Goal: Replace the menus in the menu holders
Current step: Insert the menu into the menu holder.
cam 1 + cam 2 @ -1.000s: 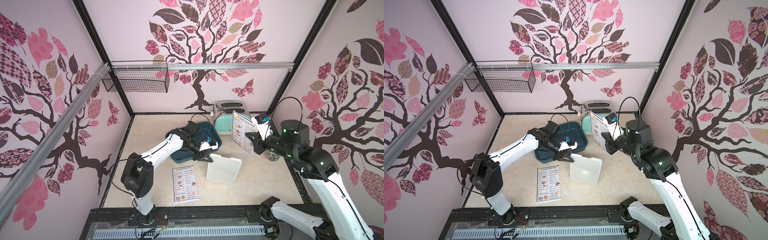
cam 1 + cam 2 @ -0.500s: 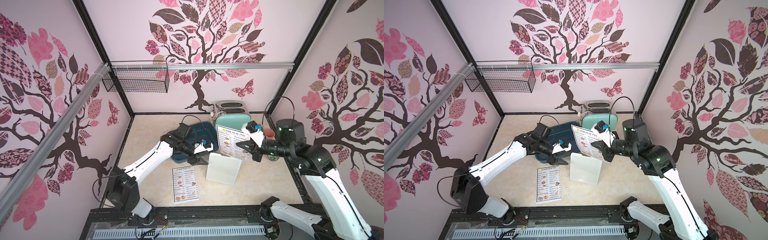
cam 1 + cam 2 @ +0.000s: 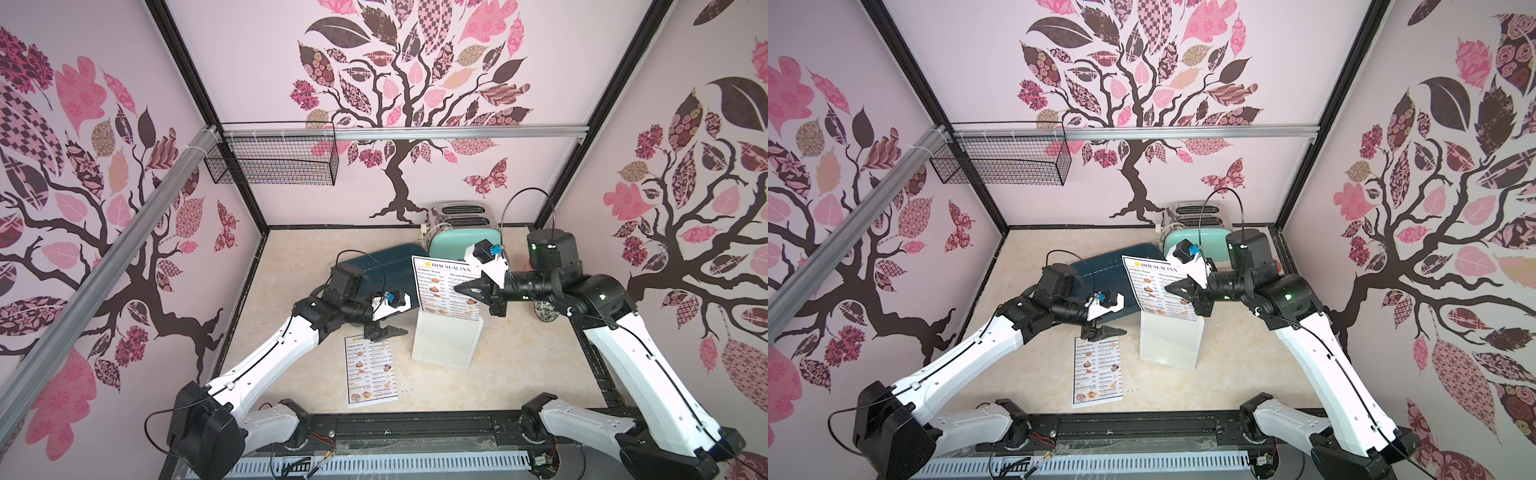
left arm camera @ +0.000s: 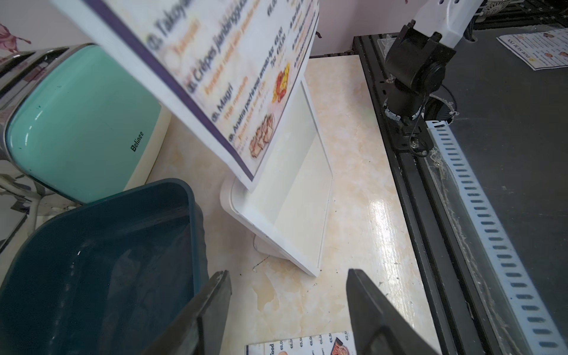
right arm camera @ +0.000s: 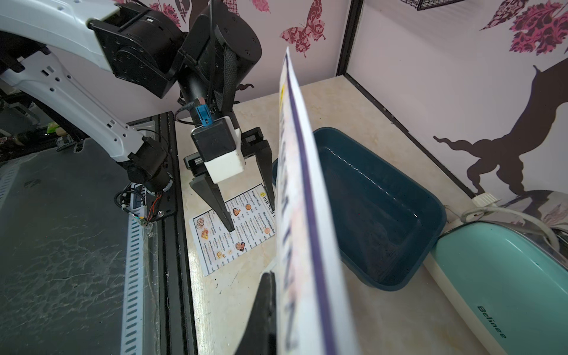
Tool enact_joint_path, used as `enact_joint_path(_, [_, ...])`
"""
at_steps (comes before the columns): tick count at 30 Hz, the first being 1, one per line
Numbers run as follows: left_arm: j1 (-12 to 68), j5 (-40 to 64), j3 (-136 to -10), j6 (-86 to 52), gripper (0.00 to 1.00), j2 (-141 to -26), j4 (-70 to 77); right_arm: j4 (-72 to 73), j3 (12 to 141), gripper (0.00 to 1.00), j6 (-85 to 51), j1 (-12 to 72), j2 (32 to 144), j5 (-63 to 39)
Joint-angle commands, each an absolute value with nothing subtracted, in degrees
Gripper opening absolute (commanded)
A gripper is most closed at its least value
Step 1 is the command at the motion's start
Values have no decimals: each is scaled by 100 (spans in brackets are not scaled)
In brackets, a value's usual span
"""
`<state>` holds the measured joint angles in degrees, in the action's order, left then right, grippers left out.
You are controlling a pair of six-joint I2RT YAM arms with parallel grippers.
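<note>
In both top views one of the menus (image 3: 440, 286) (image 3: 1152, 291) stands upright, headed "DIM SUM INN". My right gripper (image 3: 465, 288) (image 3: 1177, 288) is shut on its right edge. The sheet's lower edge sits at the top of the white menu holder (image 3: 446, 347) (image 3: 1169, 345); I cannot tell whether it is inside. In the right wrist view one finger (image 5: 264, 307) presses the sheet (image 5: 302, 246). A second menu (image 3: 370, 370) (image 3: 1098, 370) lies flat on the table. My left gripper (image 3: 386, 331) (image 4: 289, 276) hangs open and empty above that menu's far end, left of the holder (image 4: 295, 184).
A dark teal tray (image 3: 382, 266) lies behind the left gripper. A mint toaster (image 3: 457, 245) stands at the back. A wire basket (image 3: 274, 164) hangs on the rear rail. A small patterned cup (image 3: 546, 309) sits beside the right arm. A black rail (image 4: 430, 184) runs along the table's front edge.
The right gripper has swung the menu from the right side to face front over the holder. The left gripper has opened and drawn back from the holder.
</note>
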<state>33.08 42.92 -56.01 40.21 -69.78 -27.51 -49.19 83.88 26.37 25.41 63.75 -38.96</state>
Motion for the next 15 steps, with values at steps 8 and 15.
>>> enact_joint_path(8, [3295,4360,-5576,4067,65,-6960,-2622,-4684,8403,0,2696,2235,6390,-4477])
enact_joint_path(15, [3289,4348,-5603,4130,65,-7019,-2654,-4835,8411,0,2873,2136,6396,-4327])
